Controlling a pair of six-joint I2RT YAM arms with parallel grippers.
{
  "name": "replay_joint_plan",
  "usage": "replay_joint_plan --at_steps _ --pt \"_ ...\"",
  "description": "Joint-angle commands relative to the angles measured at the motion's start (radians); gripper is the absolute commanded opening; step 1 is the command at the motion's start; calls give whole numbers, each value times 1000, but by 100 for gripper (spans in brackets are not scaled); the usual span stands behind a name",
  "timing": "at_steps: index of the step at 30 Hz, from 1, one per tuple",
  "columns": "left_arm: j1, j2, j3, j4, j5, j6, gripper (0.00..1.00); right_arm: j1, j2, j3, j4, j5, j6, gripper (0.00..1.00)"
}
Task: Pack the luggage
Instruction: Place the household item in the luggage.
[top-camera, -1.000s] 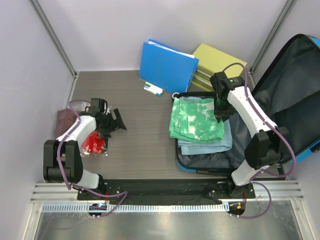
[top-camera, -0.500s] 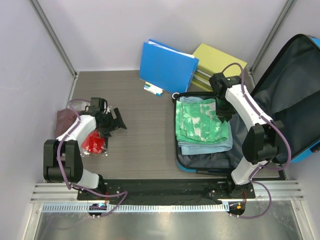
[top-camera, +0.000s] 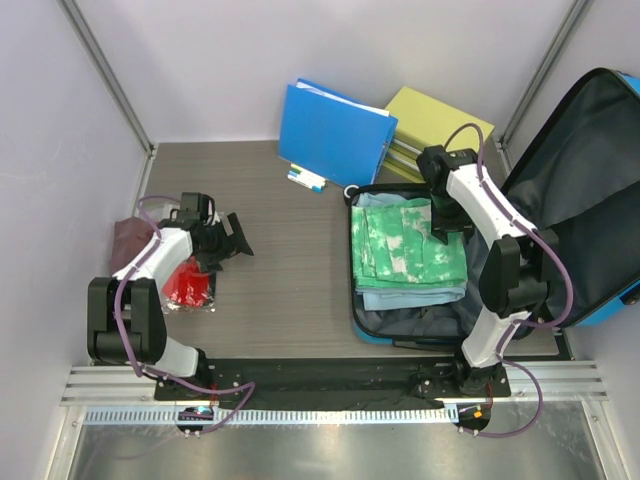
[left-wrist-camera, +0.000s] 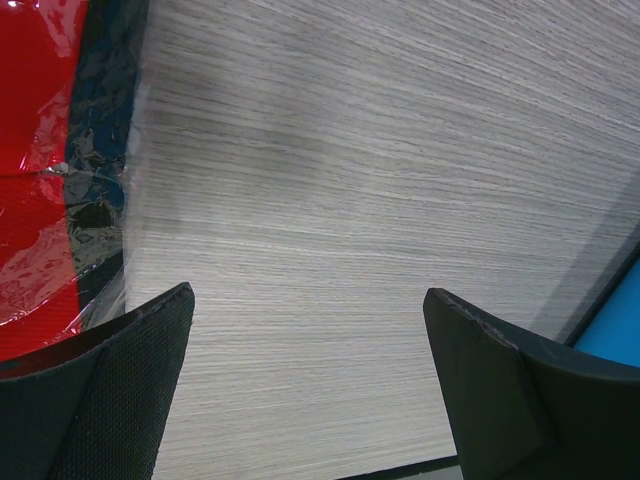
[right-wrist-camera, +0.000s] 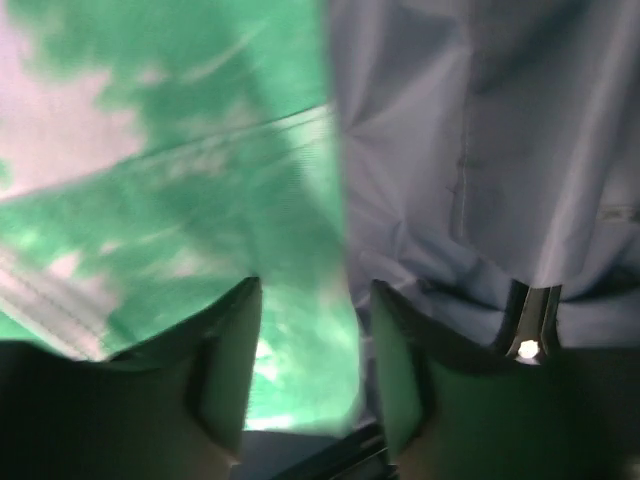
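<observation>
The luggage (top-camera: 590, 200) lies open at the right: a bright-blue shell with its dark-lined lid raised. In its base (top-camera: 375, 330) a green-and-white cloth (top-camera: 405, 245) lies flat on a folded light-blue cloth (top-camera: 400, 297). My right gripper (top-camera: 440, 230) hangs low over the green cloth's right edge. In the right wrist view its fingers (right-wrist-camera: 315, 290) stand apart, open. The green cloth (right-wrist-camera: 180, 170) meets the grey lining (right-wrist-camera: 480, 130) in the gap. My left gripper (top-camera: 235, 243) rests open over bare table beside a red packet (top-camera: 187, 287), nothing between its fingers (left-wrist-camera: 308, 295).
A maroon cloth (top-camera: 128, 240) lies by the left wall behind the red packet (left-wrist-camera: 35, 150). A blue folder (top-camera: 333, 130) and a yellow-green box (top-camera: 435, 120) lean at the back wall, with a few marker pens in front of them. Walls close the table on both sides.
My right gripper has carried the green cloth's right edge to the right, flat over the blue cloth, and its jaws have parted. The left arm has not moved.
</observation>
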Motion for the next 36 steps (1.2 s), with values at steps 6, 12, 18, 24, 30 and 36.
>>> replay_joint_plan --at_steps 6,12,18,24,30,36 --pt "4 6 41 1 8 12 97 13 0 257 -98 125 42 68" --pt "3 19 50 3 12 12 97 116 -55 210 103 -218 0 68" --pt "3 7 53 0 3 3 97 149 -9 -62 192 -287 143 71" --pt "3 -3 50 -9 -3 11 97 153 48 -339 450 -404 183 71" --pt "3 -34 104 -69 -86 75 99 159 45 -223 392 -389 175 71" --pt "6 -88 171 -150 -306 175 100 172 -4 -2 231 -318 149 71"
